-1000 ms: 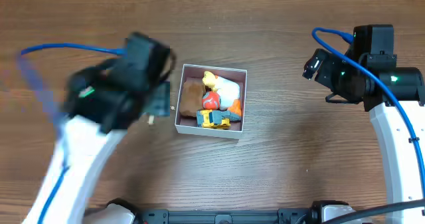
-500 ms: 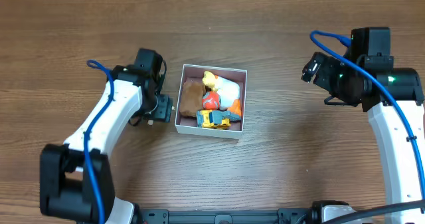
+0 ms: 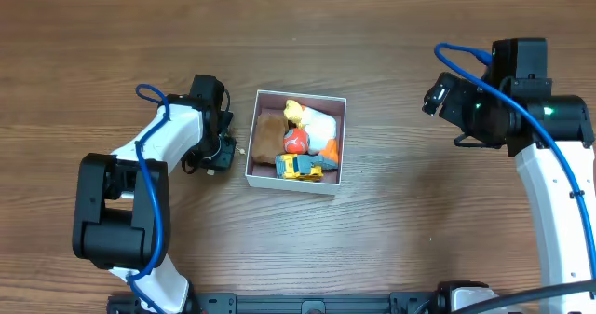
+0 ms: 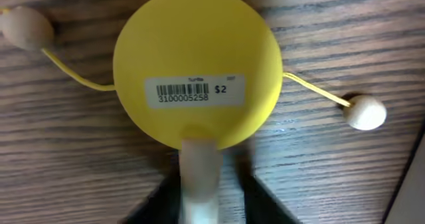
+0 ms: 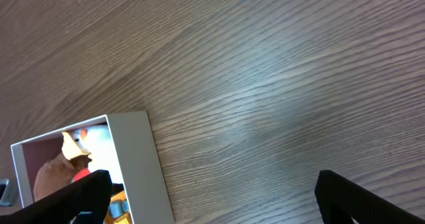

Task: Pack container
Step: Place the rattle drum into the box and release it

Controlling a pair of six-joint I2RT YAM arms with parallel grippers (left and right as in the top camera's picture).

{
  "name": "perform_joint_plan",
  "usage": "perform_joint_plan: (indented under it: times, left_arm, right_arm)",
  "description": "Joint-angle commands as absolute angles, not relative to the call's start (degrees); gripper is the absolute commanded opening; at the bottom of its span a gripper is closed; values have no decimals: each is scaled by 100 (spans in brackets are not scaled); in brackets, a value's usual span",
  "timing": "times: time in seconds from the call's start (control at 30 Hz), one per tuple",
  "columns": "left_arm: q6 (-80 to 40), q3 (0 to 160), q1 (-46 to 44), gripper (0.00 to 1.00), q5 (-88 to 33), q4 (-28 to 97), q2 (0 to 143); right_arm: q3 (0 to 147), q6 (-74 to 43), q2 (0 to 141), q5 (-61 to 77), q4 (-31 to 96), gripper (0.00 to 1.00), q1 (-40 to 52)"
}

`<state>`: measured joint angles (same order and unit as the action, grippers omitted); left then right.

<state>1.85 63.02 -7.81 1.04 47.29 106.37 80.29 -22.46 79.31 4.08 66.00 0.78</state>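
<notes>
The container [image 3: 291, 183], a white-walled square box with a pink inside, stands mid-table and holds several toys: a white and yellow duck [image 3: 313, 120], a red ball [image 3: 296, 142] and a blue and yellow vehicle [image 3: 300, 168]. Just left of it my left gripper [image 3: 223, 152] is low over the table. In the left wrist view a yellow disc drum toy [image 4: 197, 64] with a barcode sticker lies flat, with two wooden beads [image 4: 365, 112] on strings. My left gripper [image 4: 202, 204] is closing on its pale handle [image 4: 199, 171]. My right gripper [image 5: 212, 204] hangs open and holds nothing, right of the container's wall [image 5: 136, 164].
The right arm [image 3: 507, 100] is raised over the table's right side, far from the box. A blue cable [image 3: 149, 95] loops over the left arm. Bare wooden table [image 3: 410, 221] surrounds the box.
The left arm has swung in and settled low beside the container's left wall. Its jaws have narrowed onto the drum toy's handle. The right arm has not moved.
</notes>
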Motion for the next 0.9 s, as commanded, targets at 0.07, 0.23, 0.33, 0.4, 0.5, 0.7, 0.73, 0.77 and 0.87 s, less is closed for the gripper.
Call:
perform_joint_plan:
  times: [0.07,0.23,0.33,0.4,0.5,0.7,0.73,0.77,0.87]
  left_arm:
    - [259,6307,-766,7,-108,4810,10829]
    - [165,7249,-764,4,-158,5937,10685]
    - [126,8200,-768,4,-163,6713,10370]
    - [134,8980,-867,5,-423,7096,10009]
    - [113,9277,-1144,10,-974,7070,9644]
    - [-642,8960,-2307,12,-1194,6539,9738]
    - [-932,8890,-2536,14,-1140,6377,9817]
    - [-1129,8844,-2689,18,-1138,6241,9894]
    - [-1551,8774,-3002,30,-982,5964,10165]
  right_arm:
    - [8018,-2250,7937,399,6589,100,67]
    - [8018,-2244,7937,395,6622,100,67]
    - [8018,-2246,7937,395,6619,100,67]
    - [8018,-2246,7937,395,6617,100,67]
    - [8020,-2246,7937,395,6617,100,67]
    - [8018,-2246,7937,397,6639,100,67]
    - [8020,-2246,7937,397,6643,100,67]
    - [8018,-2244,7937,395,6648,100,67]
    - [8018,-2244,7937,395,6659,100,67]
